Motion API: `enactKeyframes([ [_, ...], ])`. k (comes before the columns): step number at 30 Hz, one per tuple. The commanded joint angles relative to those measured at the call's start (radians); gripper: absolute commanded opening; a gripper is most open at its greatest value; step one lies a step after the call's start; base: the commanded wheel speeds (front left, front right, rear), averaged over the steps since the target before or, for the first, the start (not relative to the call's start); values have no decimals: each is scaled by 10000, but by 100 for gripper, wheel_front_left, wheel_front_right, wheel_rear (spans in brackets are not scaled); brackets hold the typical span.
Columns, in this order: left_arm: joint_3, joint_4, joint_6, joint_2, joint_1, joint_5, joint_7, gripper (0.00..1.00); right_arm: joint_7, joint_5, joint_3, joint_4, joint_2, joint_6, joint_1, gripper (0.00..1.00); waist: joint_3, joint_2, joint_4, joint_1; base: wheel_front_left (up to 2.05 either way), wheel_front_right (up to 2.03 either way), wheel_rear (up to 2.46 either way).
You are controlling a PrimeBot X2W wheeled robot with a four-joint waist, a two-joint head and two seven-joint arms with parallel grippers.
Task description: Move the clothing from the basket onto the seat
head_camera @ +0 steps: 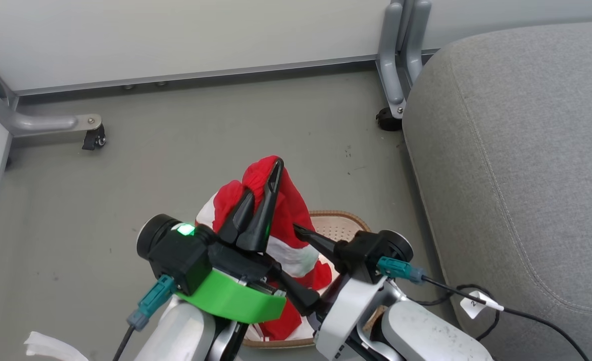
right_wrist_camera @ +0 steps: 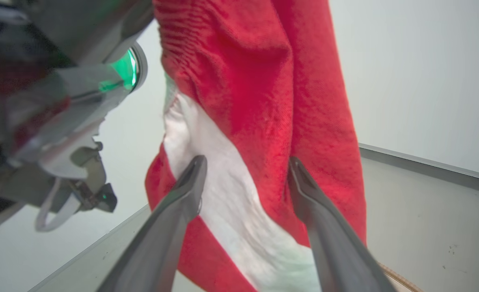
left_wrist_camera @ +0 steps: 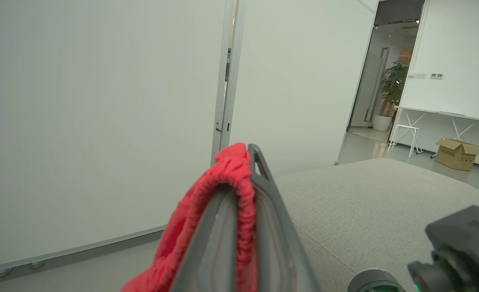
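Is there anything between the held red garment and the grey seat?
Only the robot's own right gripper, open and pointing at the hanging red garment from its seat side. Nothing else visible stands between them.

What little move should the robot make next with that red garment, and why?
Probably close the right gripper: its fingers stand open on either side of the red garment hanging from the shut left gripper above the basket. Two holds would steady it for the swing to the seat.
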Motion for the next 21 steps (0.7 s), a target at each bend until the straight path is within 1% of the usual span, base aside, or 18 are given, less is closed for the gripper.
enactKeyframes([
  [1,2,-25,-32,9,-198,-105,23,0,-74,156,103,83,-44,1,-178,100,1,0,9,0,0,0,0],
  [2,-13,-28,-33,8,-202,-113,25,0,-111,171,154,159,-65,1,-251,100,0,0,14,0,0,0,0],
  [3,-40,-39,-43,6,-207,-128,27,0,-140,255,231,216,-65,1,-320,57,4,0,24,0,0,0,0],
  [4,-51,-44,-51,6,-213,-133,15,0,-174,294,285,275,-54,1,-362,10,7,0,30,0,0,0,0],
  [5,-61,-51,-56,12,-221,-120,14,0,-199,326,333,350,-63,1,-429,0,10,0,36,0,0,0,0],
  [13,-125,-104,-23,43,-235,-167,0,0,-430,594,615,669,-119,1,-693,0,18,0,71,0,0,0,0],
  [21,-142,-103,51,97,-186,-195,5,0,-703,648,601,803,-153,1,-810,0,-9,0,73,0,0,0,0],
])
